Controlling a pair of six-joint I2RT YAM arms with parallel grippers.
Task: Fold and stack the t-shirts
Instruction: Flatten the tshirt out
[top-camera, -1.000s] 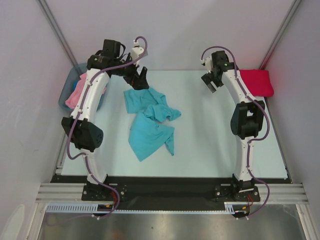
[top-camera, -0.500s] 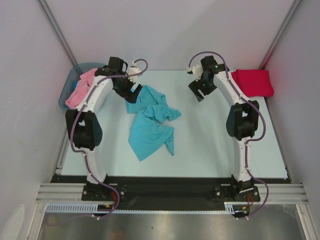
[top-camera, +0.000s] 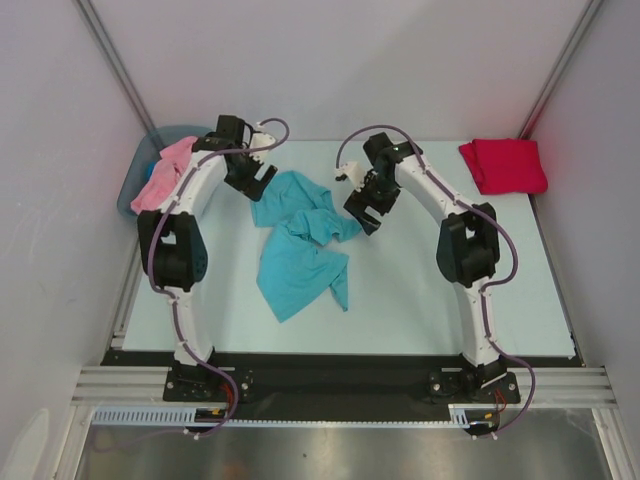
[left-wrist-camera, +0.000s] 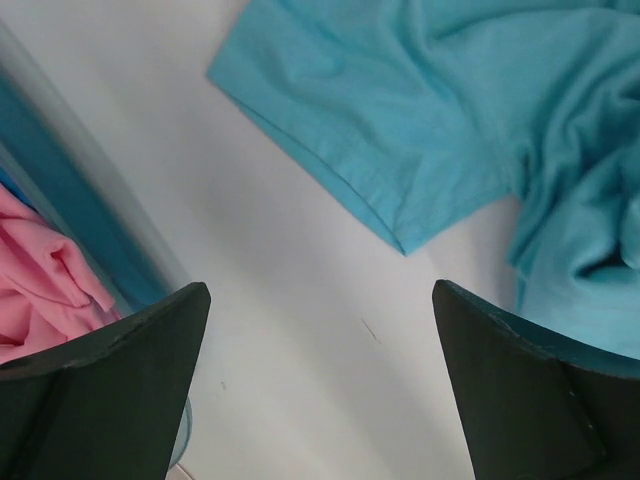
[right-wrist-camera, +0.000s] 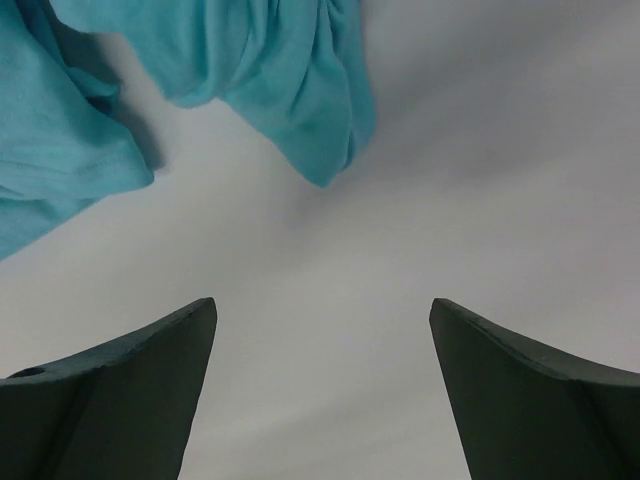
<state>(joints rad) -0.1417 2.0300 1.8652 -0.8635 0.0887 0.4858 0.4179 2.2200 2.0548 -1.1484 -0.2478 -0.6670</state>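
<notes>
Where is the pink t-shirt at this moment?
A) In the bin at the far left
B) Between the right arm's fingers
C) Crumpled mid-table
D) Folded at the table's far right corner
A: the pink t-shirt lies in the bin at the far left. The red t-shirt sits at the far right, and the teal t-shirt lies crumpled mid-table.

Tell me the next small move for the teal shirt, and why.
Probably lower both tools onto the far edge of the teal t-shirt and pinch it, to lift and spread it flat. It lies crumpled on the table; the left tool hangs open beside a sleeve, the right tool open beside a bunched fold, neither holding anything.
</notes>
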